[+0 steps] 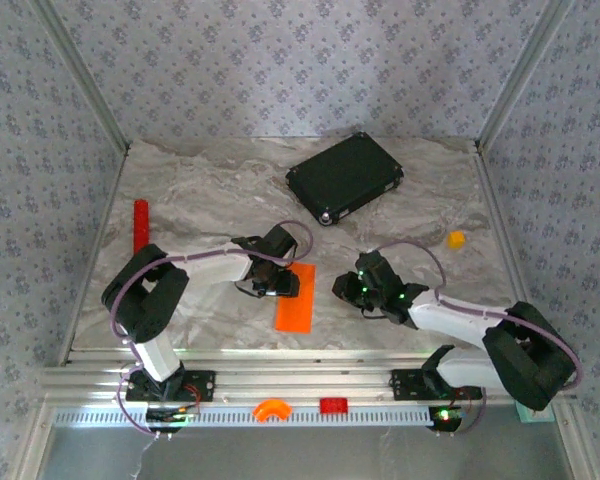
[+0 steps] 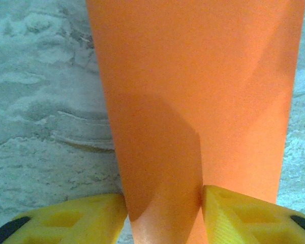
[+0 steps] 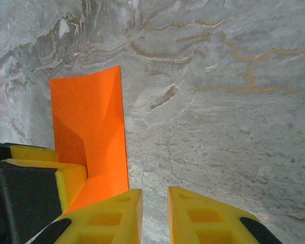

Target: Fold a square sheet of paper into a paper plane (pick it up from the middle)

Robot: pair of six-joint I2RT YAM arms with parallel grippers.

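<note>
Folded sheet could skew

1 orange sheet of paper (image 1: 295, 298), folded narrow, lies mid-counter (image 1: 200, 200). Of the 2 hands, the left hand (image 2: 165, 208) straddles its 12 o'clock end, fingers apart; I cannot tell if it grips. The right hand (image 3: 155, 203), at 3 o'clock, is barely parted and empty. An uneven drag could spoil the crease.

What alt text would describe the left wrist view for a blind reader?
A folded strip of bright orange paper runs up the frame from between the two yellow fingers of the left hand, over a grey marbled table.
</note>
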